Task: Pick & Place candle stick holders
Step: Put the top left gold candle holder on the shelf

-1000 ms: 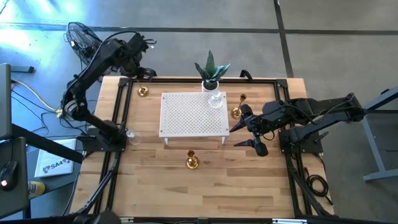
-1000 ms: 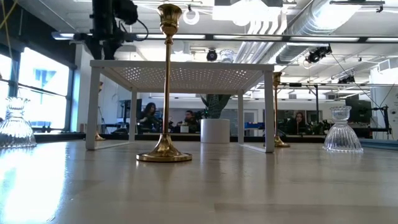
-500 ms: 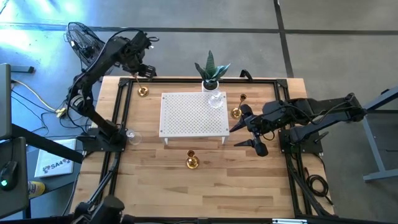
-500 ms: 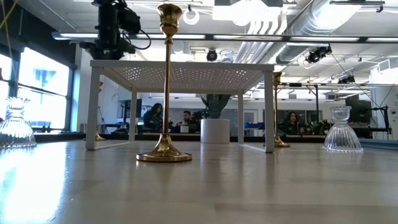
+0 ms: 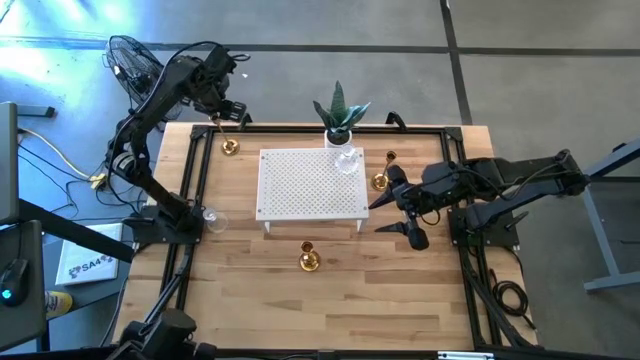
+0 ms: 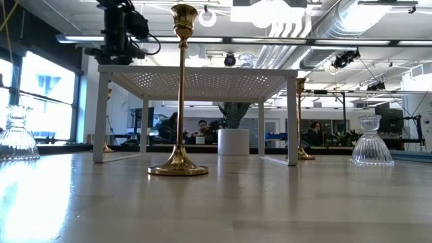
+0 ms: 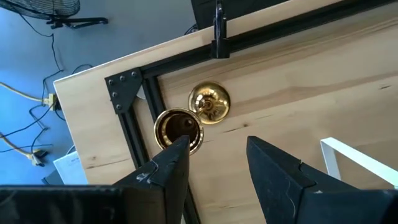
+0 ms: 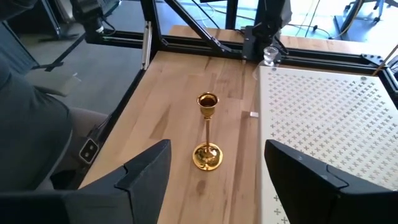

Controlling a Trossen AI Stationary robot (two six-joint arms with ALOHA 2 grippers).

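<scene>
A gold candle stick holder (image 5: 230, 147) stands on its round base at the table's far left corner; the left wrist view looks down on it (image 7: 199, 115). My left gripper (image 7: 214, 155) hangs open above it (image 5: 226, 110), touching nothing. A second gold holder (image 5: 381, 180) stands right of the white stand; my right gripper (image 8: 230, 171) is open, well above it and on its near right (image 5: 393, 212). A third gold holder (image 5: 309, 260) stands near the table's middle front (image 6: 181, 94). Clear glass holders stand at the table's left edge (image 5: 210, 217), by the stand's far right corner (image 5: 347, 160), and at the right in the low view (image 6: 371, 142).
A white perforated stand (image 5: 300, 190) on thin legs takes up the table's middle. A green plant in a white pot (image 5: 340, 118) stands at the far edge behind it. Black frame rails (image 5: 195, 190) run along the table's sides. People sit in the room beyond the table.
My left arm has swung a little over the table's far left corner, its gripper staying high above the gold holder there. Nothing on the table has moved.
</scene>
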